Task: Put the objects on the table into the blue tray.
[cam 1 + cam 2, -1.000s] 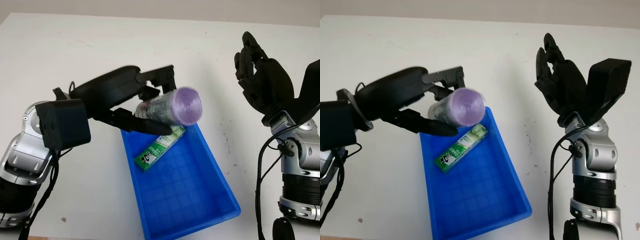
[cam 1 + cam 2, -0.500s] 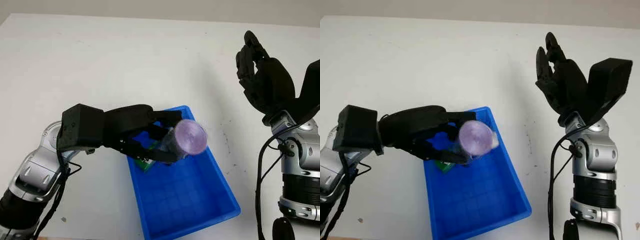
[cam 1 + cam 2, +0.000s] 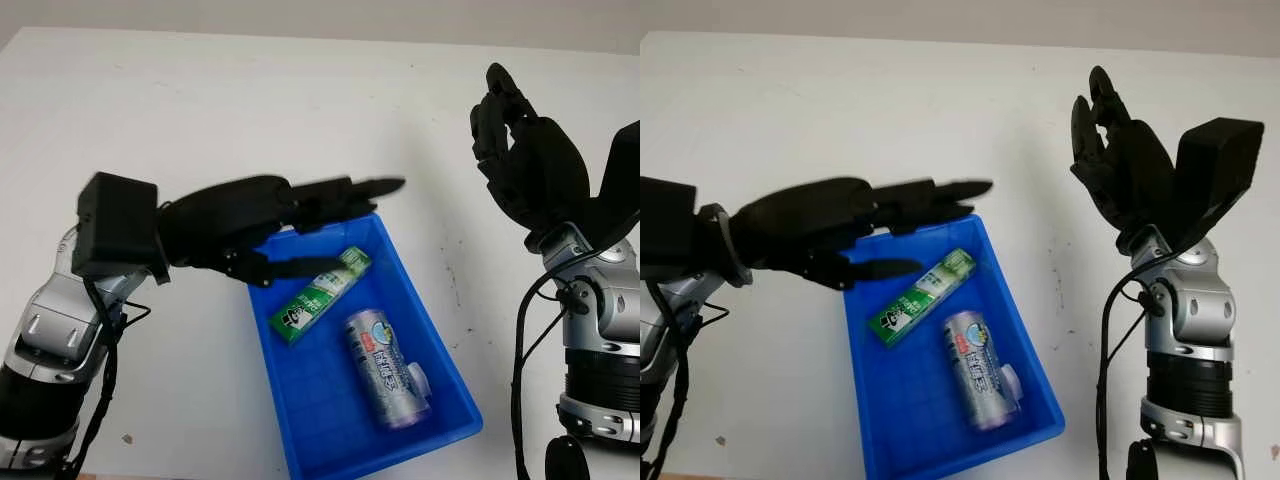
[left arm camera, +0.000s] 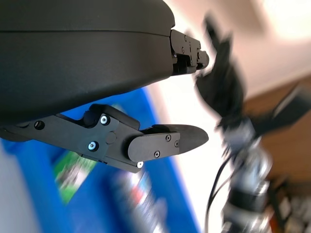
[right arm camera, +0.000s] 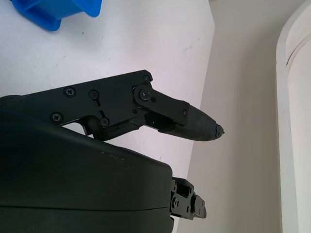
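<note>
The blue tray point(image 3: 300, 420) sits near the table's point(image 3: 200, 110) front edge. In it lie a green box point(image 3: 320, 297), toward its far left corner, and a silver can point(image 3: 386, 367) just beside it, toward the near right. The left hand point(image 3: 300, 215) hovers open over the tray's far edge, holding nothing. The right hand point(image 3: 525, 155) is raised open at the table's right side.

We see a white table point(image 3: 230, 110) with faint dark scuffs and one small purplish speck point(image 3: 126, 438) near its front edge, a pale wall point(image 5: 243, 97) beyond its far side, and a white curved panel point(image 5: 296, 73) standing against that wall.
</note>
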`<action>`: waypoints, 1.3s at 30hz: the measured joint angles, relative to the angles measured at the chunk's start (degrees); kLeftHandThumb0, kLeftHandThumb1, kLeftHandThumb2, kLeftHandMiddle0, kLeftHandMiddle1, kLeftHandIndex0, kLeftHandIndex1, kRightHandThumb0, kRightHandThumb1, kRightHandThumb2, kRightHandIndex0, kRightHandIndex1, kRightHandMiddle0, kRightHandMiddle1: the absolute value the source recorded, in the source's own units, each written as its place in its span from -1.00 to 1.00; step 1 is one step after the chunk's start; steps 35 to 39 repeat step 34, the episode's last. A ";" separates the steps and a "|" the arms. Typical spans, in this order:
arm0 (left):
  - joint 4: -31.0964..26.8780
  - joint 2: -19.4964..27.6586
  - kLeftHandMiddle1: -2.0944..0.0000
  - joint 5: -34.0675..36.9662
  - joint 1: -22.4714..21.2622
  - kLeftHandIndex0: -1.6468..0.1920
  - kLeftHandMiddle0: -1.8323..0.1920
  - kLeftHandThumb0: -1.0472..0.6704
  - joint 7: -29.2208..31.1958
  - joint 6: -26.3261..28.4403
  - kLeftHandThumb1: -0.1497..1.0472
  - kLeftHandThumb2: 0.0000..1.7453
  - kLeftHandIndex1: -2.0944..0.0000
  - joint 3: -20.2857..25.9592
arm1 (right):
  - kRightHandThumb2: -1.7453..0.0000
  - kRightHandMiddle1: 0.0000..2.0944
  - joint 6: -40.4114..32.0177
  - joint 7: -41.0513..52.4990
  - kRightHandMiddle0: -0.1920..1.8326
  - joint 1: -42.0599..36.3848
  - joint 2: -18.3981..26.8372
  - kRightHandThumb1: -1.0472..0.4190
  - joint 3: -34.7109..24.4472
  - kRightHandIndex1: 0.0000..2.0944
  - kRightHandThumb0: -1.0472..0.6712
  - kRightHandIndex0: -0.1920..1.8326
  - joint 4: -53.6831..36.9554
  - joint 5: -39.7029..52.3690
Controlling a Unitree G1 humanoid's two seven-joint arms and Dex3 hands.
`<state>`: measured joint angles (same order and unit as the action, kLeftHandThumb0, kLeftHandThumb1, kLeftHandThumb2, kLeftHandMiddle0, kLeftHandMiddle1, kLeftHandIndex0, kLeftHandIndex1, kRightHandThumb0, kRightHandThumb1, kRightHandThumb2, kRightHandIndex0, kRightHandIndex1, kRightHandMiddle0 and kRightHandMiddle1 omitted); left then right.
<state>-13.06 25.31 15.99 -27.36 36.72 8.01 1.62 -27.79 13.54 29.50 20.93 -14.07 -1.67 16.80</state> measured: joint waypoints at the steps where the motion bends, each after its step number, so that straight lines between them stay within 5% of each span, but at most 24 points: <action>1: 1.55 -2.81 0.87 0.18 -0.04 0.30 0.29 -0.39 -3.53 -2.80 0.99 -0.51 0.76 1.55 | 0.16 -1.00 0.00 0.07 -1.00 0.00 -0.02 -1.00 0.00 -1.00 -0.42 -1.00 0.00 0.05; 6: 13.97 -12.56 0.88 -1.74 -3.34 0.57 0.33 -0.44 -17.78 -20.34 1.00 -0.31 0.43 7.69 | 0.16 -1.00 0.11 0.12 -1.00 -0.08 -0.23 -1.00 -0.01 -1.00 -0.43 -1.00 0.14 0.08; 12: 28.03 -10.59 0.99 -4.36 -8.84 0.81 0.74 -0.60 -24.65 -20.93 1.00 -0.35 0.86 11.66 | 0.11 -1.00 0.95 -0.34 -1.00 -0.07 -0.55 -1.00 -0.04 -1.00 -0.48 -1.00 0.81 0.03; 17: 40.04 -6.87 1.00 -6.60 -12.23 0.98 0.98 -0.68 -22.94 -20.63 1.00 -0.25 0.98 11.45 | 0.08 -1.00 1.95 -0.78 -1.00 -0.10 -0.67 -1.00 0.00 -1.00 -0.57 -1.00 0.82 -0.37; 23: 52.52 -3.82 1.00 -10.35 -15.87 1.00 1.00 -0.71 -22.23 -21.05 1.00 -0.14 1.00 9.99 | 0.00 -1.00 7.13 -1.92 -1.00 -0.38 -1.28 -1.00 0.34 -1.00 -0.61 -1.00 2.23 -2.85; 29: 58.63 -3.32 1.00 -10.98 -17.12 1.00 1.00 -0.71 -20.67 -21.52 1.00 -0.13 1.00 9.54 | -0.01 -1.00 9.82 -1.96 -1.00 -0.40 -2.11 -1.00 0.27 -1.00 -0.65 -1.00 5.10 -2.87; 39: 57.58 -4.59 1.00 -9.28 -16.98 1.00 1.00 -0.69 -20.30 -20.84 1.00 -0.11 1.00 9.60 | 0.01 -1.00 11.43 -1.96 -1.00 -0.44 -2.52 -1.00 0.35 -1.00 -0.66 -1.00 5.63 -2.93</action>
